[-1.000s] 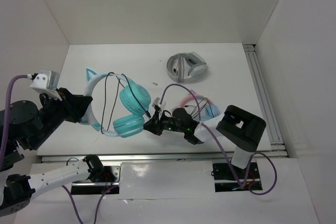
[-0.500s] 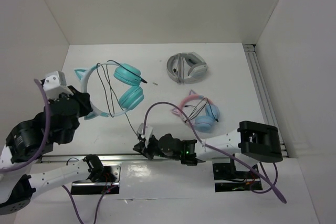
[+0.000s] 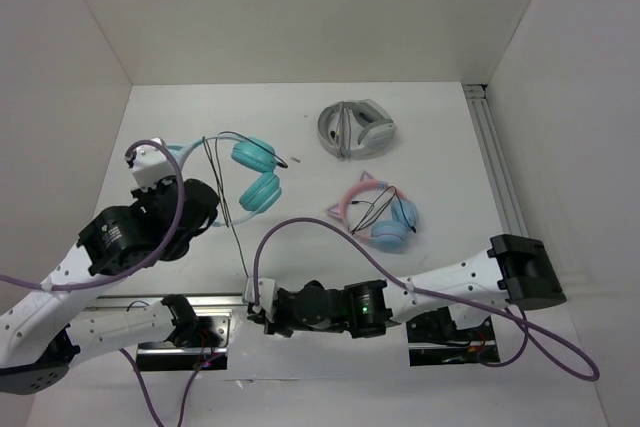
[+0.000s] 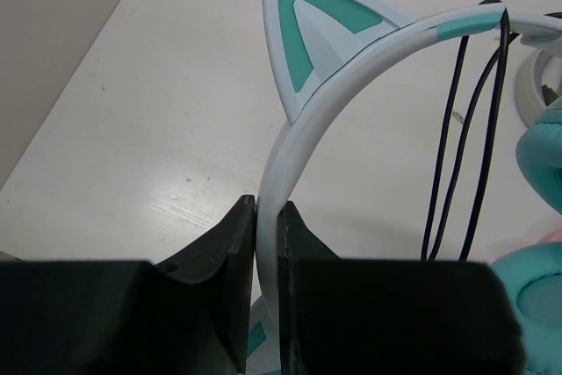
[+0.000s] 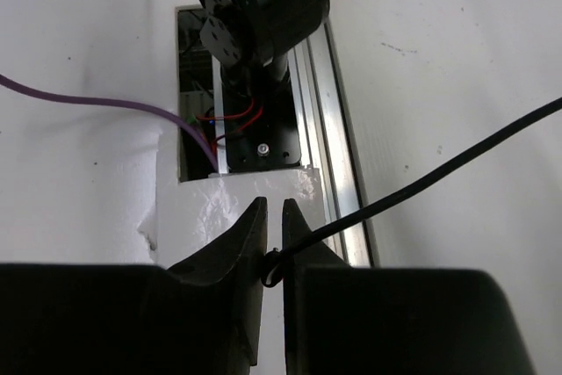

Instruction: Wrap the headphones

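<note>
Left of centre on the desk, the headphones hang by their headband in the clamped left gripper. The right gripper, pinching the cable, has drawn back to the frame's bottom edge, tightening a loop.

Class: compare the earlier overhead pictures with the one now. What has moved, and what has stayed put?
The right arm, jaws shut on the black cable, pulled back to the near edge, drawing the cable out straight. The left arm, jaws clamped on the headband of the teal headphones, lowered and turned them. Both grips held; the grey headphones and pink headphones stayed put.
</note>
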Controlling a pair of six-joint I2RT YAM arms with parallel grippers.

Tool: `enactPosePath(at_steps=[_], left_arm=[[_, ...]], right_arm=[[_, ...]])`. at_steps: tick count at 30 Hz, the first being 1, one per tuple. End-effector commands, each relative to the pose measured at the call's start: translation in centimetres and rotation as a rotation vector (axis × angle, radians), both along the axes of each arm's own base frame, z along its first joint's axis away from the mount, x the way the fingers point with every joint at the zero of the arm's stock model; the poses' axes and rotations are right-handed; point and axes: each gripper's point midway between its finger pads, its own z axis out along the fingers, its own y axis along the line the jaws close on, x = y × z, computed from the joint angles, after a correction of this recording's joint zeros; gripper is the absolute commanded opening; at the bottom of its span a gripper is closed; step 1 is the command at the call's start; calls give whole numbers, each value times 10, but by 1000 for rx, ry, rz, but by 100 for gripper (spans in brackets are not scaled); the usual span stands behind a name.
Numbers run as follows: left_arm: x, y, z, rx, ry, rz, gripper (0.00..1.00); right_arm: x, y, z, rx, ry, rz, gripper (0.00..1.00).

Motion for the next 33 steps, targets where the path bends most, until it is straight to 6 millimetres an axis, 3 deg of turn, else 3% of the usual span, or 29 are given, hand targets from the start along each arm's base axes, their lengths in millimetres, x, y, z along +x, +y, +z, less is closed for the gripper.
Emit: enactPosePath(at_steps=[1, 7, 8, 9, 14, 21, 23, 27, 33], left_arm=[[10, -2, 12, -49, -78, 54, 0], [8, -21, -14, 91, 70, -106, 0], [7, -22, -18, 113, 93, -126, 0], [7, -28, -16, 116, 91, -168, 0], [1, -59, -28, 190, 162, -459, 0], [-12, -85, -65, 258, 303, -689, 0], [-18, -100, -63, 210, 280, -782, 0], [-29, -112, -65, 207, 290, -914, 0], [-48, -135, -65, 151, 309, -1093, 0]], right_arm=[[-7, -2, 36, 5, -59, 44, 0], [10, -16, 71, -64, -208, -47, 0], [13, -21, 66, -97, -234, -61, 0], [18, -22, 77, -96, -251, -88, 0], [39, -44, 89, -211, -393, -249, 0], [56, -69, 120, -210, -524, -446, 0], [63, -78, 124, -216, -578, -518, 0], [86, -112, 140, -237, -711, -757, 0], [105, -127, 145, -226, -723, -884, 0]])
